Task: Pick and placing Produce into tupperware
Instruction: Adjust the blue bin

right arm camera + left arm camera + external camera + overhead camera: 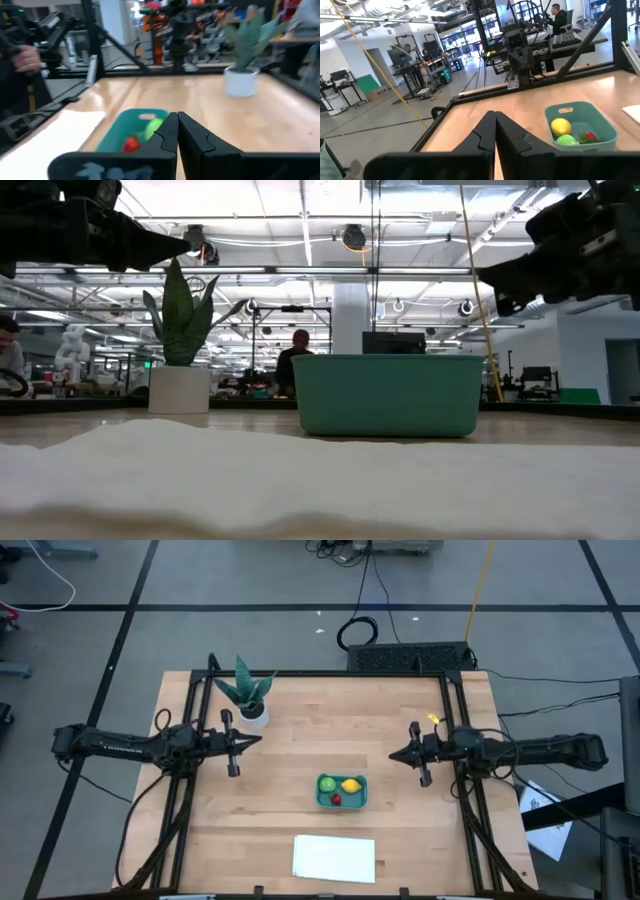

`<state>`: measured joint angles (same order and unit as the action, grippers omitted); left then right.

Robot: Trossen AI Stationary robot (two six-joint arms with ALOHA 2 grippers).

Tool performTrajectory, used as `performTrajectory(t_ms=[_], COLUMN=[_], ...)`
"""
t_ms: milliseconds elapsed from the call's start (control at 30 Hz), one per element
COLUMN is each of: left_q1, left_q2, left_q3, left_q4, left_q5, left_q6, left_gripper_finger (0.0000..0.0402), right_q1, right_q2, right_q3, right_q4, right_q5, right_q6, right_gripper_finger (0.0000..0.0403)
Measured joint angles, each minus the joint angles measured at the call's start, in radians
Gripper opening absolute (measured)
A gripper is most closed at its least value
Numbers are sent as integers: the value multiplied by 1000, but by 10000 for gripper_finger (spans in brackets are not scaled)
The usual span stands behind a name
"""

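A: Three pieces of produce sit inside the tupperware (342, 791) in the high view: the light green round one (327, 783) at its 10 o'clock corner, the yellow lemon (351, 784) at 2 o'clock, the small dark red one (337, 799) at 6 o'clock. The tub lies just 6 o'clock of the table's (330, 715) middle.

B: And the grippers?

A: The left gripper (256, 740) hangs at 9 o'clock of the table, the right gripper (394, 754) at 3 o'clock, tips facing each other, both pressed together and holding nothing. The potted plant (250, 695) stands at 11 o'clock, a white sheet (335, 858) at 6 o'clock of the tub.

B: The low view?

A: The teal tub's wall hides the produce. The plant in its white pot stands at 9 o'clock of it, the sheet fills the foreground, and the arms show dark in the upper corners. A person (296, 360) sits in the room behind.

B: Left wrist view?

A: Its fingers (482, 134) meet in a closed point, empty. Lemon, green piece and red piece all rest in the tub beyond.

B: Right wrist view?

A: Fingers (167, 132) shut together too. The tub holds the red and green pieces; the lemon is hidden behind the fingers. The plant stands farther off.
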<state>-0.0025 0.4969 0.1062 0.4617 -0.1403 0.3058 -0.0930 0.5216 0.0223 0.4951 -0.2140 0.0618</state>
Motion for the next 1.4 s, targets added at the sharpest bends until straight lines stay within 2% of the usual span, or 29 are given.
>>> performTrajectory(t_ms=[133, 333, 667, 967, 1400], left_q1=[0, 0, 1, 1, 1], left_q2=[0, 0, 0, 0, 0], left_q3=[0, 0, 0, 0, 0], left_q4=[0, -3, -3, -1, -1], left_q5=[1, 1, 0, 0, 0], left_q6=[1, 14, 33, 32, 32], left_gripper_finger=[18, 18, 2, 25, 2], right_q1=[105, 263, 393, 406, 409], right_q2=[27, 67, 267, 525, 740], right_q3=[0, 0, 28, 131, 232], right_q4=[-41, -87, -56, -43, 7], right_q5=[9, 179, 345, 344, 315], right_q6=[74, 157, 214, 171, 168], right_gripper_finger=[0, 0, 0, 0, 0])
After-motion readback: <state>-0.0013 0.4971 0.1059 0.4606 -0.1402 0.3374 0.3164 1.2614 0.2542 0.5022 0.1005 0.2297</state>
